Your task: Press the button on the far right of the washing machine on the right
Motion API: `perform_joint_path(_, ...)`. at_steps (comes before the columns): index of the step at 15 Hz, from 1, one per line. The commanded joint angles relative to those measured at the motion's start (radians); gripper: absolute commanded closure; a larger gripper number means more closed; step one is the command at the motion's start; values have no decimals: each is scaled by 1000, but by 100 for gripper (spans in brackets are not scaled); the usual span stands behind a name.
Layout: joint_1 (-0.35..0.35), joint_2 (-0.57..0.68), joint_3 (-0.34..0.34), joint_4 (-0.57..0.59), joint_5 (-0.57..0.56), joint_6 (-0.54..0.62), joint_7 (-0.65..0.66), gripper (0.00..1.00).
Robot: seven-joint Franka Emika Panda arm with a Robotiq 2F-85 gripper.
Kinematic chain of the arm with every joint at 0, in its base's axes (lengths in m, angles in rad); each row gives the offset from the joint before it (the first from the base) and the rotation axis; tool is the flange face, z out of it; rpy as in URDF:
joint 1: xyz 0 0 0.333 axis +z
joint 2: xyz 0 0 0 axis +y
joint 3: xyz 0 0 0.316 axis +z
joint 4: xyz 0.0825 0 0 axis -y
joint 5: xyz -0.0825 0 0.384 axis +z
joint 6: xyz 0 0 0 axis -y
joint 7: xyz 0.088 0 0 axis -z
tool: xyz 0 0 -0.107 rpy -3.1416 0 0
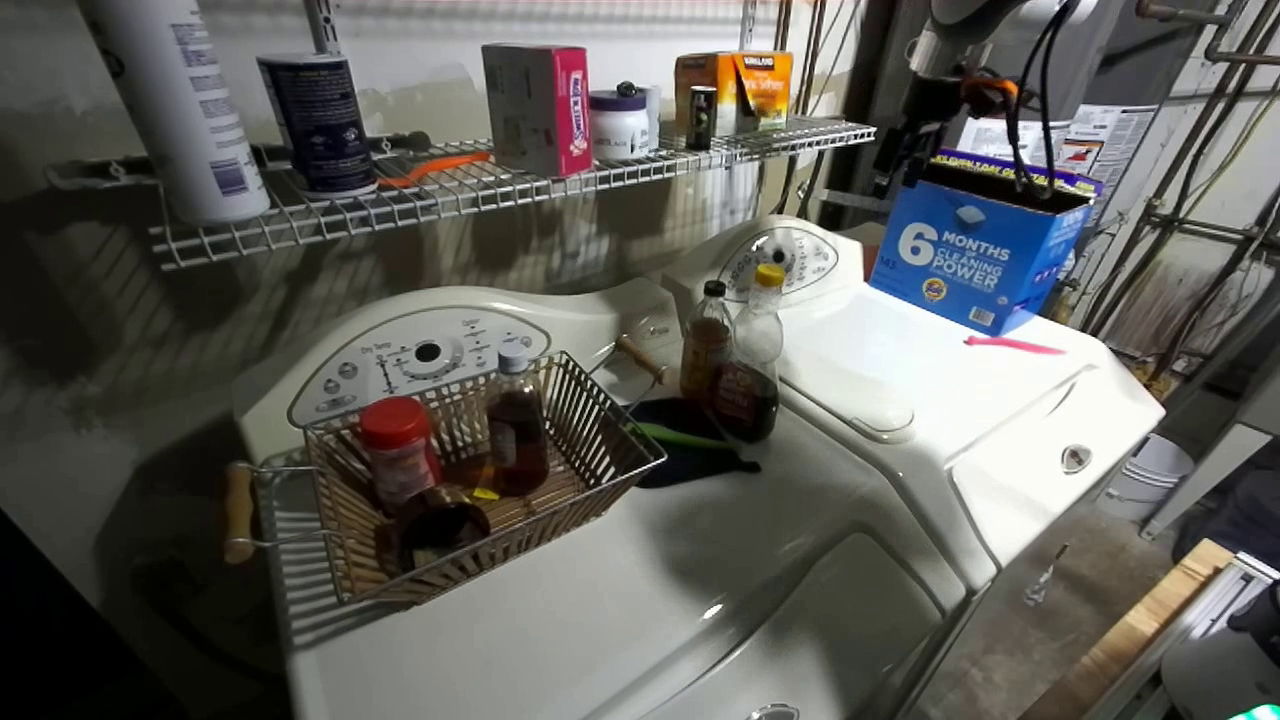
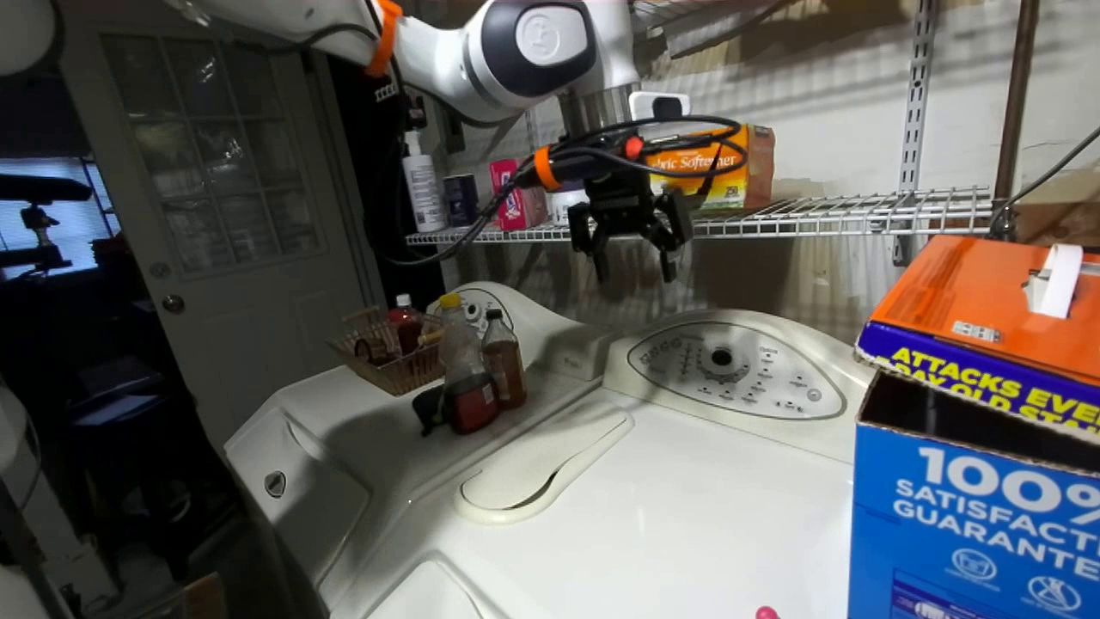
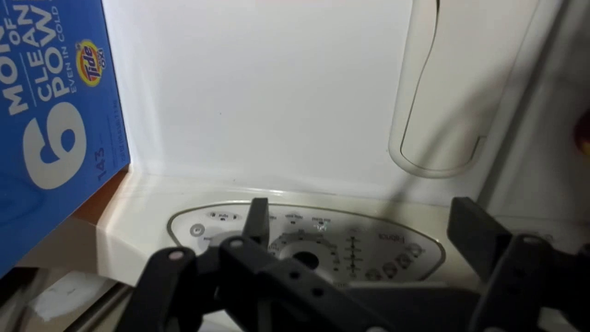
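The right-hand washing machine (image 2: 705, 516) is white, with a smooth glossy lid and a curved console (image 2: 825, 344) bearing a dark-centred dial. It also shows in an exterior view (image 1: 860, 330) and in the wrist view (image 3: 276, 101). A small round button (image 2: 814, 395) sits at the console's right end; in the wrist view, which is upside down, this button (image 3: 197, 230) is at the left. My gripper (image 2: 634, 268) is open and empty, above the console and apart from it. Its fingers (image 3: 361, 207) hide parts of the console. The gripper shows dark in an exterior view (image 1: 893, 175).
A blue detergent box (image 1: 980, 250) with a raised orange lid (image 2: 997, 301) stands at the machine's right. A wire shelf (image 2: 825, 225) holding boxes runs behind the gripper. Two bottles (image 2: 507, 370) and a basket (image 1: 480, 480) stand on the left machine. A pink strip (image 1: 1015, 345) lies on the lid.
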Motion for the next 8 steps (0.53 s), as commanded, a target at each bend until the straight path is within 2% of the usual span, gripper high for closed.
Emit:
perform_joint_path(1,14,-208,-7,-244,22,218,-63,0)
perform_joint_path(2,20,-250,-11,-294,23,270,-101,0)
perform_joint_path(3,23,-135,-17,-145,5,165,-40,0)
perform_joint_path(5,32,-203,-22,-225,2,223,-62,0)
perform_joint_path(8,35,-235,-24,-267,1,241,-69,0)
